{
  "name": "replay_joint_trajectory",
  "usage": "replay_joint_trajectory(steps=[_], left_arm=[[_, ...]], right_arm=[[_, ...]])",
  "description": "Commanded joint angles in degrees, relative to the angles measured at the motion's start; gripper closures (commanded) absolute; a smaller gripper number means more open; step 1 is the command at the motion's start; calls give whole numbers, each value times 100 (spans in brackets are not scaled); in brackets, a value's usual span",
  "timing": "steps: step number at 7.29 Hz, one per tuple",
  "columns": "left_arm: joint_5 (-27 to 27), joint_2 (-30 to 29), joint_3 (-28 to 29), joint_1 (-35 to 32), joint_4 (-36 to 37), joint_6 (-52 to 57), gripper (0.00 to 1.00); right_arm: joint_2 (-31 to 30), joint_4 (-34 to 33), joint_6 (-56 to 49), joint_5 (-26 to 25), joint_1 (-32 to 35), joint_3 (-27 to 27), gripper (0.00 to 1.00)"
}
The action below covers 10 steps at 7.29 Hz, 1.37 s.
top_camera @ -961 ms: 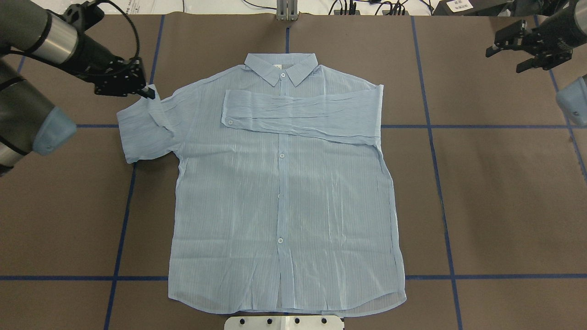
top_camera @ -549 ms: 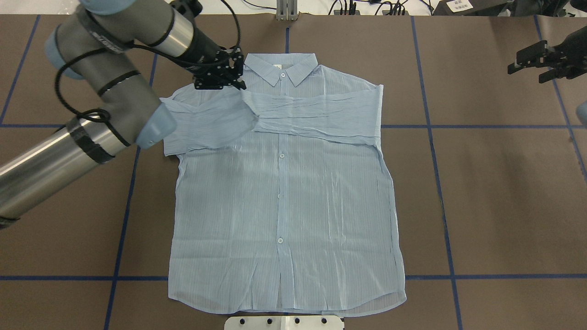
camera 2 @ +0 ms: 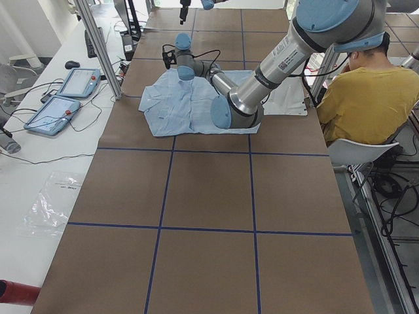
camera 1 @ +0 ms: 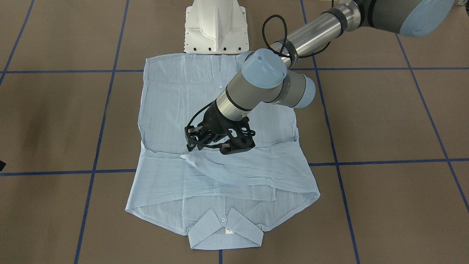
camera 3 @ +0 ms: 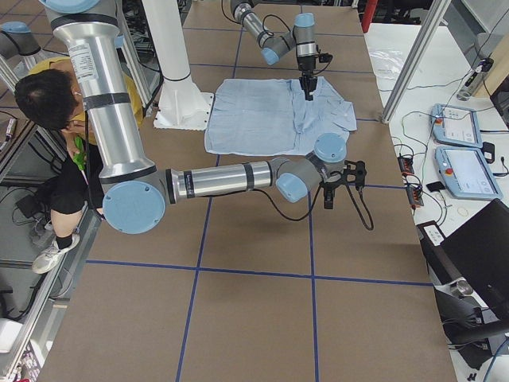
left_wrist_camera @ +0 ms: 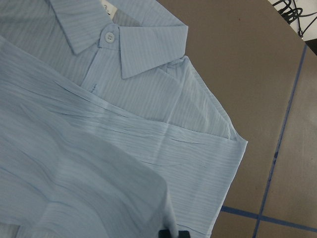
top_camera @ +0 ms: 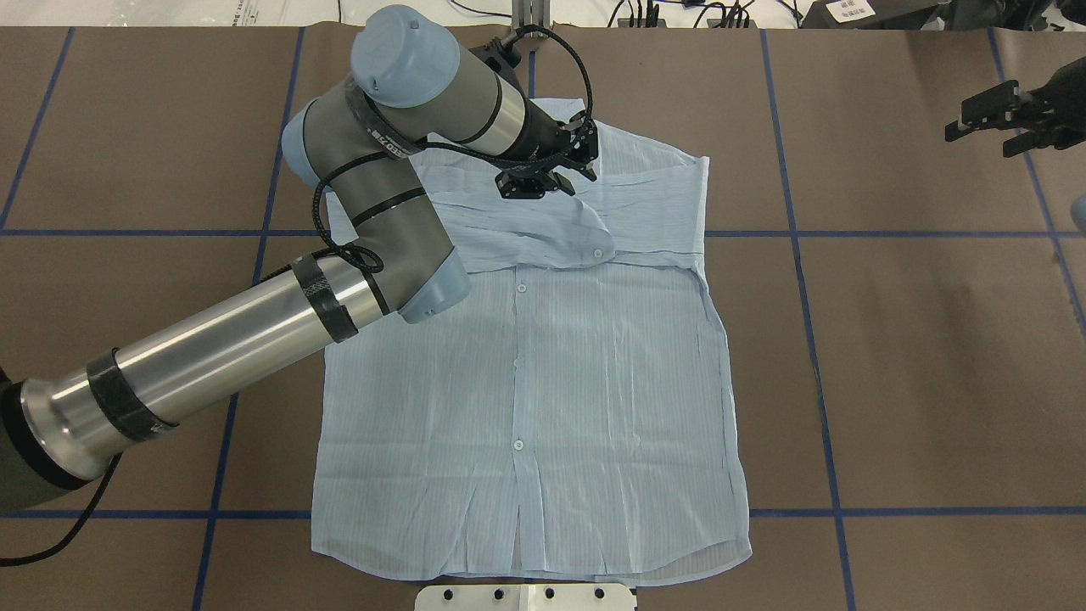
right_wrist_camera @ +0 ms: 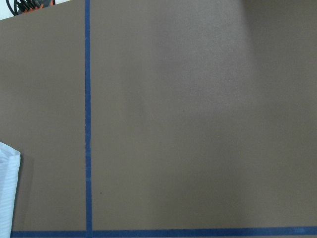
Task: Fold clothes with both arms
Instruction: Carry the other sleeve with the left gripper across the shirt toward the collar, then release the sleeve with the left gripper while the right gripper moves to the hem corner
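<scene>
The light-blue shirt (top_camera: 526, 382) lies flat, front up, on the brown table, with its collar (camera 1: 225, 229) at the far edge from the robot. Its right sleeve (top_camera: 662, 204) lies folded across the chest. My left gripper (top_camera: 543, 182) is down on the chest just below the collar, starting to open on the upper edge of the left sleeve. That sleeve drapes across the chest, its buttoned cuff (top_camera: 598, 252) hanging past the placket. The left wrist view shows the fingertips (left_wrist_camera: 173, 233) at the fabric's edge. My right gripper (top_camera: 1005, 123) is open and holds nothing, above bare table far to the right.
The white pedestal base (top_camera: 526, 596) sits right at the shirt's hem. Blue tape lines (top_camera: 797, 255) grid the table. A seated person in a yellow shirt (camera 2: 366, 98) is beside the robot. Two tablets (camera 2: 65, 98) lie on the side bench. The shirt's edge shows at the left of the right wrist view.
My left gripper has travelled right, from beside the left shoulder to over the chest, pulling the left sleeve across on top of the folded right sleeve. The right gripper barely moved.
</scene>
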Motion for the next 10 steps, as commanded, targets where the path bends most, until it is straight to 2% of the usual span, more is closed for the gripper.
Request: replay_joint_trajectory(steps=[1, 2, 3, 5, 7, 8, 9, 10], left_arm=[[169, -62, -58, 163, -75, -45, 1], [152, 51, -433, 164, -40, -210, 1], [108, 357, -828, 164, -14, -221, 1], [99, 1305, -1734, 146, -22, -177, 1], [143, 1607, -1825, 76, -22, -72, 3], [143, 1704, -1817, -3, -22, 94, 3], [108, 1853, -1816, -90, -57, 348, 6], [116, 1906, -1799, -91, -66, 568, 6]], right_arm=[[33, 21, 141, -140, -155, 28, 0], [33, 21, 377, -176, -322, 123, 0], [7, 29, 1180, -533, -732, 368, 0], [-352, 12, 2938, -1778, -2179, 1228, 0], [-546, -389, 4636, -2310, -3341, 2132, 1], [-564, -1289, 5034, -2895, -4113, 2825, 1], [-504, -2516, 5638, -3597, -4982, 3519, 2], [-494, -2850, 6427, -3987, -5643, 3752, 4]])
